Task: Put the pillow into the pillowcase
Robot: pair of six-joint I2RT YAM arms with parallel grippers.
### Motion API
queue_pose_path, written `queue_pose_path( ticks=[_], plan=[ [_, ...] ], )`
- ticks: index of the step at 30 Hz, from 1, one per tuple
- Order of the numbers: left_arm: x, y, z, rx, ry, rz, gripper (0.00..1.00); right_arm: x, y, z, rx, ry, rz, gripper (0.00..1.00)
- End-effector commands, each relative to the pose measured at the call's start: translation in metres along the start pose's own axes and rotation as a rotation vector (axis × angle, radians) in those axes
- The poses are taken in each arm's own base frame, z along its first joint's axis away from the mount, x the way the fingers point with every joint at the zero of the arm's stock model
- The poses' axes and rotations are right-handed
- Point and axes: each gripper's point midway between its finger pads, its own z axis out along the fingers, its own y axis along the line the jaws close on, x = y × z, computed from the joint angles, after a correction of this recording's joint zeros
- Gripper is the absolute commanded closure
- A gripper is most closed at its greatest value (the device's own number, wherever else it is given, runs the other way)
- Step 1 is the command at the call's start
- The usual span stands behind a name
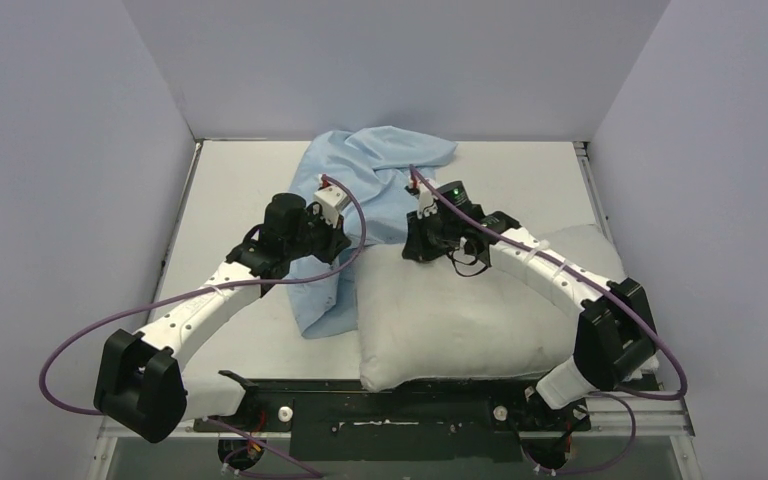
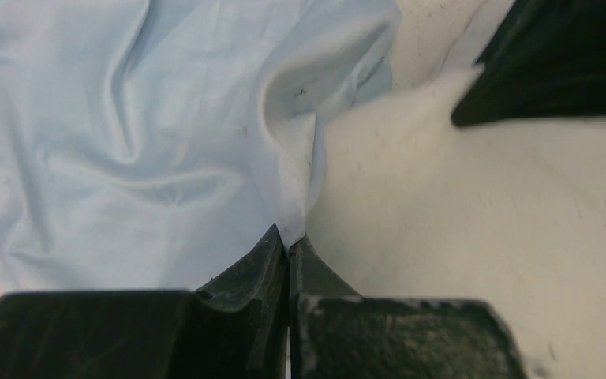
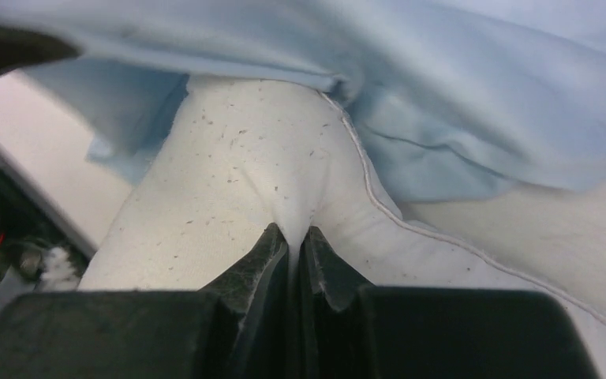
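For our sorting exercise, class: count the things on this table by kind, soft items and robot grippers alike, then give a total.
pillow: 1
pillowcase: 1
grippers: 2 (left gripper, right gripper)
total: 4

You see the pillow (image 1: 480,320) lying on the right half of the table (image 1: 230,190), its long side along the near edge. The pillowcase (image 1: 375,165) is bunched behind it, and one part trails down past the pillow's left end. Your left gripper (image 1: 343,241) is at the blue cloth just beside the pillow's far left corner. Your right gripper (image 1: 418,249) is down at the pillow's far edge, near the left one. Both pairs of jaws are nearly shut.
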Motion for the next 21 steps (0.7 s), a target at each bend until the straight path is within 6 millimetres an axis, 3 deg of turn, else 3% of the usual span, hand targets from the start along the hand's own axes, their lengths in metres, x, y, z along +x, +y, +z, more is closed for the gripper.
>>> queue_pose_path(
  ticks=[1, 6, 9, 12, 21],
  plan=[
    [-0.026, 0.005, -0.011, -0.036, -0.05, 0.021, 1.0, -0.034, -0.082, -0.029, 0.351, -0.203, 0.102, 1.0],
    [-0.024, 0.002, -0.006, -0.013, -0.039, 0.015, 0.96, -0.034, -0.102, -0.053, 0.469, -0.305, 0.129, 1.0],
    [-0.023, 0.002, -0.004, -0.009, -0.049, 0.019, 0.81, -0.035, -0.1, -0.066, 0.481, -0.345, 0.131, 1.0],
    [-0.019, 0.007, -0.002, -0.041, -0.046, -0.009, 0.61, -0.036, -0.09, -0.066, 0.416, -0.372, 0.095, 1.0],
    [0.017, -0.012, 0.017, -0.035, -0.018, -0.125, 0.43, -0.028, -0.088, -0.058, 0.374, -0.351, 0.083, 1.0]
  ],
)
